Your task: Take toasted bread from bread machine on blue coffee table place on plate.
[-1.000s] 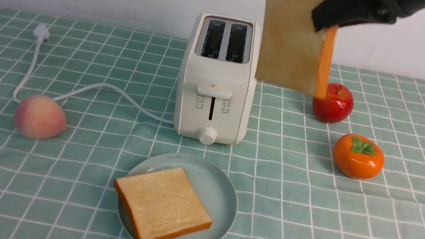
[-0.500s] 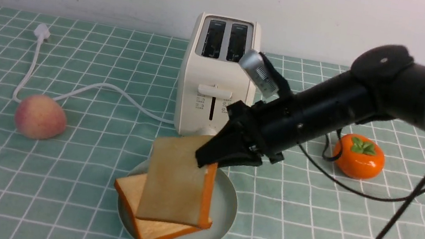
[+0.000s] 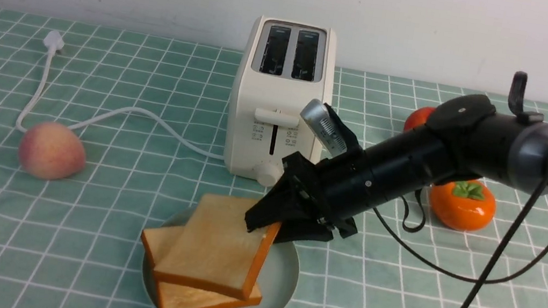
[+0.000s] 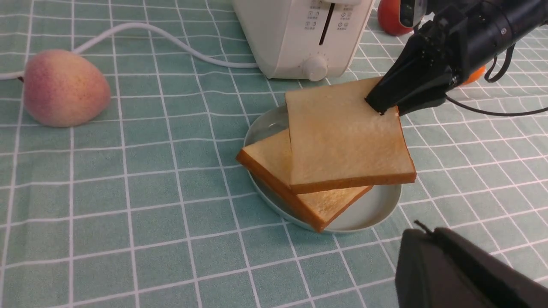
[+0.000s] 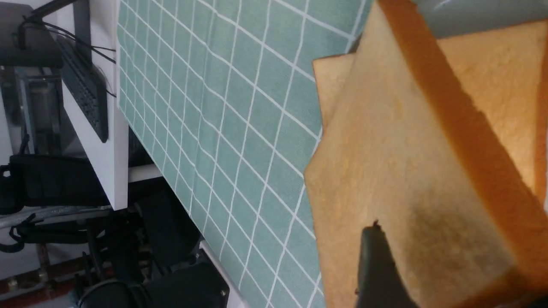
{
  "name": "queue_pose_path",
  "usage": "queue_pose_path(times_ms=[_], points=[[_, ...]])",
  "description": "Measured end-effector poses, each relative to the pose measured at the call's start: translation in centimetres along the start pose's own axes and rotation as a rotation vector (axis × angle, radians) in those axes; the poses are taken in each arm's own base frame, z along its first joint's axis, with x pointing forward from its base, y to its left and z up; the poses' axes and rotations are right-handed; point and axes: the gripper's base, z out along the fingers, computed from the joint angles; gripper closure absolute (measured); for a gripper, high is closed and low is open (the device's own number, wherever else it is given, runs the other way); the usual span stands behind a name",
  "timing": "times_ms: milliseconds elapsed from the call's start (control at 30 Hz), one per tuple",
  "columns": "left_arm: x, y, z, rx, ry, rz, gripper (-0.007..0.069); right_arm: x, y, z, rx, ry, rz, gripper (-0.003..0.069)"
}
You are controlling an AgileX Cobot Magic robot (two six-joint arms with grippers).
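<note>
**Second slice going down on the plate, right jaws letting go**

The blue coffee table (image 3: 77, 233) is keeping its layout: peach (image 3: 52, 150), apple (image 3: 418, 118) and persimmon (image 3: 461, 209) are sitting where they were a second ago. The right arm (image 3: 471, 145) is now reaching low across it; a second ago it was carrying the slice high beside the bread machine (image 3: 282, 101). The bread machine is showing both slots empty, so nothing is waiting in there.

The plate (image 3: 284, 269) is sitting just in front of it and looking nudged slightly toward the camera, lower slice (image 3: 187, 301) with it. I'm guessing it got pushed during set-down.

The upper slice (image 3: 216, 248) is lying on the lower slice, rotated against it, with its back corner riding a little high at the gripper. Half a second ago it was hanging steeply; now it is lying close to flat.

The right gripper (image 3: 277, 225) is straddling that back corner, one finger above and one below, jaws standing apart. The right wrist view is showing a shadowed gap under the upper finger, so I'm reading this as released, not clamping. The left gripper (image 4: 449, 269) is idling at the near edge, closed, with nothing visible in it.

So both slices are resting on the plate and the task is looking essentially done. What's remaining is backing the right gripper out without dragging the upper slice off the stack.
</note>
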Motion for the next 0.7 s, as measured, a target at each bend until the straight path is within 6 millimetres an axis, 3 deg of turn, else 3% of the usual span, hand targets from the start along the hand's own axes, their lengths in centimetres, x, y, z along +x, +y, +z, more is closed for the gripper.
queue_pose_path(times_ms=[133, 233, 267, 400, 433, 467, 633, 700], points=[[0.0, 0.0, 0.0, 0.0, -0.001, 0.0, 0.0638, -0.4, -1.0, -2.3, 0.049, -0.025, -0.008, 0.0153], [0.0, 0.0, 0.0, -0.003, -0.005, 0.001, 0.0638, -0.5, -1.1, -4.3, 0.099, -0.05, -0.014, 0.015], [-0.1, 0.1, 0.0, -0.006, -0.014, 0.001, 0.0638, -0.5, -1.0, -6.4, 0.151, -0.078, -0.019, 0.0167], [-0.4, 0.2, 0.0, -0.019, -0.048, 0.001, 0.0638, 0.6, 1.1, -11.6, 0.275, -0.134, -0.083, 0.0277], [-0.5, 0.2, 0.0, -0.02, -0.052, 0.001, 0.0638, 0.7, 1.4, -11.8, 0.275, -0.14, -0.087, 0.0286], [-0.6, 0.2, 0.0, -0.026, -0.068, 0.001, 0.0638, 1.7, 3.0, -14.1, 0.335, -0.163, -0.128, 0.0371], [-1.4, 0.5, -0.1, -0.057, -0.15, 0.0, 0.0638, 6.0, 9.2, -20.3, 0.495, -0.333, -0.189, 0.0568], [-1.9, 0.7, 0.0, -0.072, -0.19, -0.008, 0.0638, 9.3, 12.5, -23.5, 0.62, -0.471, -0.241, 0.0638]])
